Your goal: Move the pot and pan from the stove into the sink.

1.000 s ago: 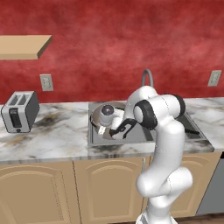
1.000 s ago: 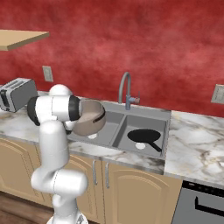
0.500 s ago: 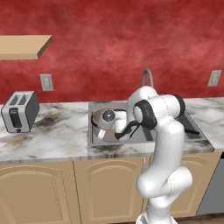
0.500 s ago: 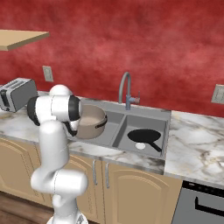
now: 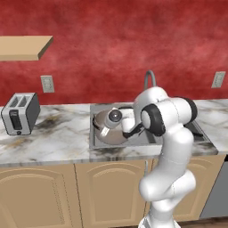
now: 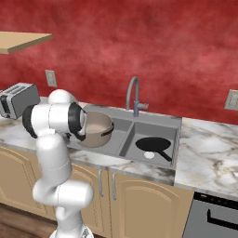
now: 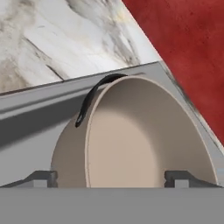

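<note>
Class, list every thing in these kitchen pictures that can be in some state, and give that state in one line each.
pot: no lid, upright, in the sink's left basin.
pan: lying flat in the right basin.
sink: holding both pot and pan.
faucet: no water running.
gripper: open.
toaster: upright on the counter, slots empty.

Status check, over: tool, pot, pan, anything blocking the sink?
Tool astride pot, grip unconfirmed. Pot upright, low in sink's left basin. Pan flat in right basin. Nothing blocking.
</note>
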